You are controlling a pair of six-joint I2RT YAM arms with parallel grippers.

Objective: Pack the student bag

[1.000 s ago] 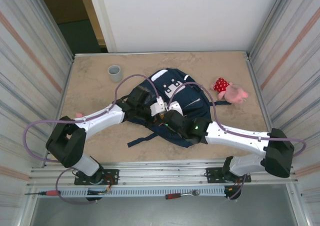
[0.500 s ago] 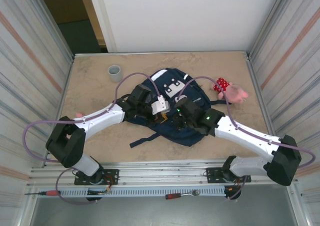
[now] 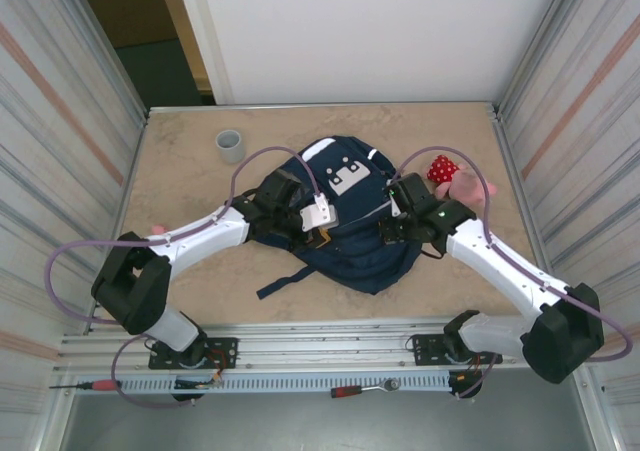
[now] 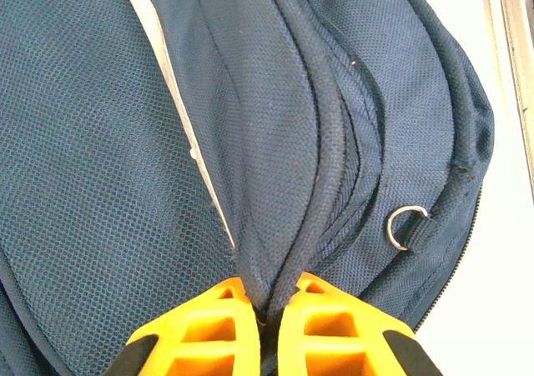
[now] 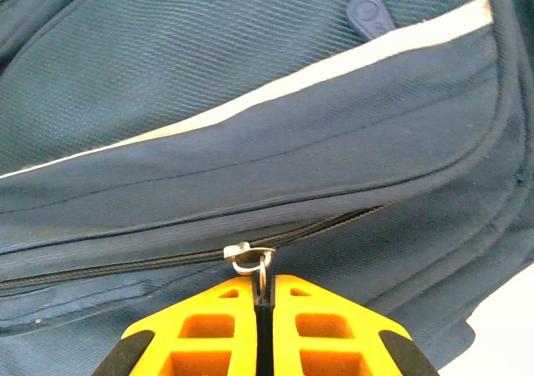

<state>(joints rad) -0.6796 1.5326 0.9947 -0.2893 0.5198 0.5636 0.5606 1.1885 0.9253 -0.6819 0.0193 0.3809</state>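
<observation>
Right tool shifted right, pinching zipper pull, left tool pinching bag

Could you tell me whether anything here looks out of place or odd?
Nothing looks damaged or spilled. The fabric of the student bag is bunched into a ridge where the left gripper pinches it, and the right gripper is shut on a zipper pull. A pink plush toy lies outside the bag, beside it.
</observation>
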